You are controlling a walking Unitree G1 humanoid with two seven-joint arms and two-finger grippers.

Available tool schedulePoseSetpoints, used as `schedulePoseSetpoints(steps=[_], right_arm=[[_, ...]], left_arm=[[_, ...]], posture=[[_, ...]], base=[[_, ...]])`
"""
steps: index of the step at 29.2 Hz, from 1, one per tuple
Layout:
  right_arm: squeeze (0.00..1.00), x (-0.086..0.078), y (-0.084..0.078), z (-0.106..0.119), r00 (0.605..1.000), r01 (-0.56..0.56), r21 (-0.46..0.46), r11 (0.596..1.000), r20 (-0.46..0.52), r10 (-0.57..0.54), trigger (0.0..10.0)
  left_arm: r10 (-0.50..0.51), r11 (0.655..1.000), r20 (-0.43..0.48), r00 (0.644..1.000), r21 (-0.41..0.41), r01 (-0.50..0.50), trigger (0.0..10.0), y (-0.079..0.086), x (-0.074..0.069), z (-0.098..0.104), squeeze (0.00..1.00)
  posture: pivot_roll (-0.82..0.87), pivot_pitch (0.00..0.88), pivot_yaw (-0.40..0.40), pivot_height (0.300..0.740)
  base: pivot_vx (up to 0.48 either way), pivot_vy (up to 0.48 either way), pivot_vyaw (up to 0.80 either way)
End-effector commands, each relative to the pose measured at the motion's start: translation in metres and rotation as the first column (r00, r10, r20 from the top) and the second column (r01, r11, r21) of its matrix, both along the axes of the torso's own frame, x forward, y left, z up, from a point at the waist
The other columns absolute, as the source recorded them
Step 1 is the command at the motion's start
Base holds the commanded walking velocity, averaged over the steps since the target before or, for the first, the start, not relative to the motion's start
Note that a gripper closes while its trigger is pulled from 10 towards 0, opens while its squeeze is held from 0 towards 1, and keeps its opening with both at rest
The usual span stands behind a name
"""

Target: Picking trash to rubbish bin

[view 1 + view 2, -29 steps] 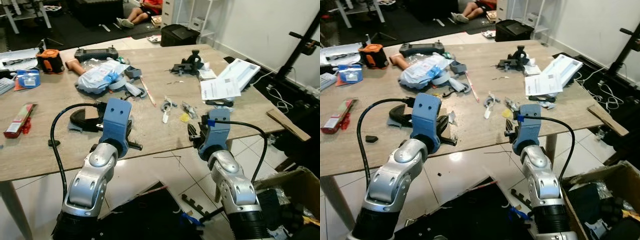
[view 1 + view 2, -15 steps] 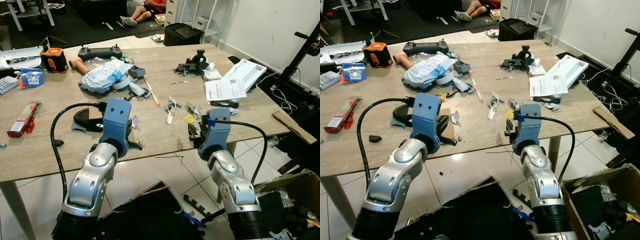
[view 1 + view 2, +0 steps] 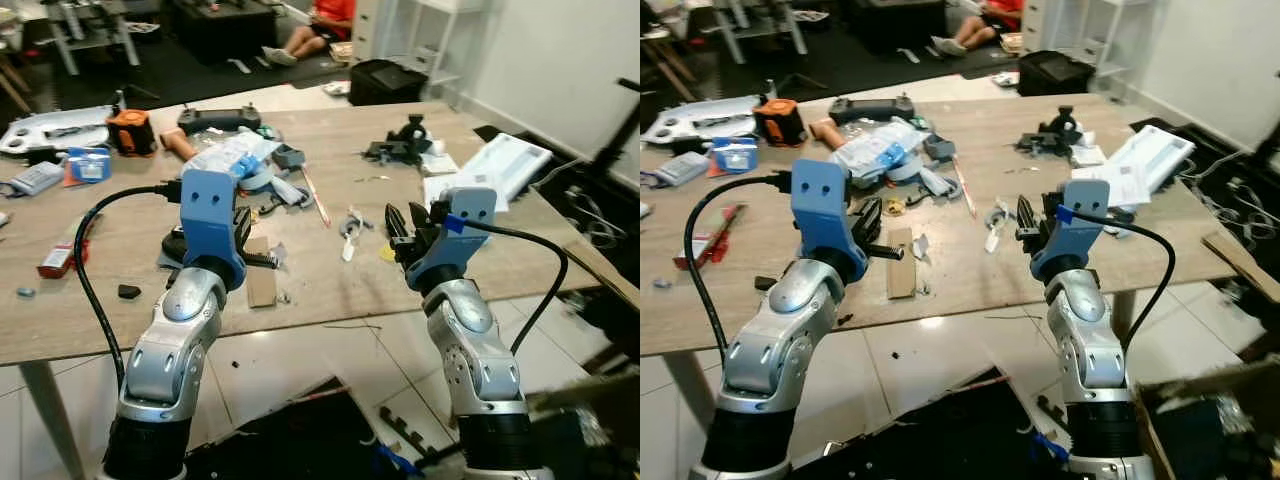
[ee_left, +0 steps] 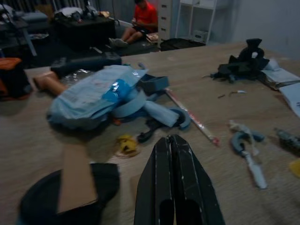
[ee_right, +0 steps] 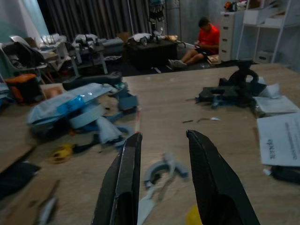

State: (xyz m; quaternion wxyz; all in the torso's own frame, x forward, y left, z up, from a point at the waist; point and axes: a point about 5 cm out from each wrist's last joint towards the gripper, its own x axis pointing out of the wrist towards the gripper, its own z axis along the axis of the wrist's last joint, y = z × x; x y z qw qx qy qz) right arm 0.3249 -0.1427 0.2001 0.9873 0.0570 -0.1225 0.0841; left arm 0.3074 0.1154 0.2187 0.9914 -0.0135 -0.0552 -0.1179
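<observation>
Scraps lie littered across the wooden tabletop (image 3: 120, 300), both pincers raised over its near edge.

A small yellow scrap (image 5: 197, 216) lies at 4 o'clock from the white-and-grey clamp piece (image 5: 159, 174), below the right pincer (image 5: 164, 140), fingers apart. The left pincer (image 4: 172, 140), fingers together, points toward a blue-and-white plastic packet (image 4: 93, 91) at 11 o'clock. Printed white paper (image 5: 281, 143): text unreadable.

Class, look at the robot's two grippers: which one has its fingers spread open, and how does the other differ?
The right gripper is the open one, a clear gap between its two black fingers. The left gripper has its fingers pressed together, holding nothing.
</observation>
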Motion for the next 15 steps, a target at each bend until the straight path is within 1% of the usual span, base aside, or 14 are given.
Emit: schedulePoseSetpoints(steps=[1,3,5,10,15], right_arm=[[0.00,-0.0006,-0.0001,0.0017,1.000,0.001,0.004,1.000,0.011,-0.001,10.0],[0.00,-0.0006,0.0001,0.0015,1.000,-0.002,0.006,1.000,0.016,0.002,10.0],[0.00,-0.0007,0.0003,0.0017,1.000,-0.005,0.006,1.000,0.017,0.005,10.0],[0.00,-0.0010,0.0008,0.0023,1.000,-0.009,0.006,1.000,0.020,0.009,10.0],[0.00,-0.0005,0.0008,0.0031,1.000,-0.013,0.004,1.000,0.023,0.013,10.0]], left_arm=[[-0.013,1.000,-0.003,1.000,-0.016,0.013,10.0,-0.0031,-0.0009,-0.0021,0.00],[-0.015,1.000,0.000,1.000,-0.020,0.015,10.0,-0.0032,-0.0002,-0.0022,0.00],[-0.012,1.000,0.000,1.000,-0.026,0.012,10.0,-0.0032,-0.0003,-0.0027,0.00],[-0.003,1.000,-0.013,1.000,0.002,0.003,10.0,-0.0023,-0.0002,-0.0061,0.00],[-0.001,1.000,-0.012,1.000,-0.003,0.001,10.0,-0.0028,0.0003,-0.0061,0.00]], posture=[[0.17,0.116,0.010,0.740],[0.17,0.117,0.007,0.740],[0.17,0.117,0.007,0.740],[0.17,0.117,0.007,0.740],[0.17,0.116,0.007,0.740]], base=[[0.472,0.000,0.00],[0.471,0.000,0.00],[0.000,0.000,0.00],[0.000,0.000,0.00],[0.000,0.000,0.00]])
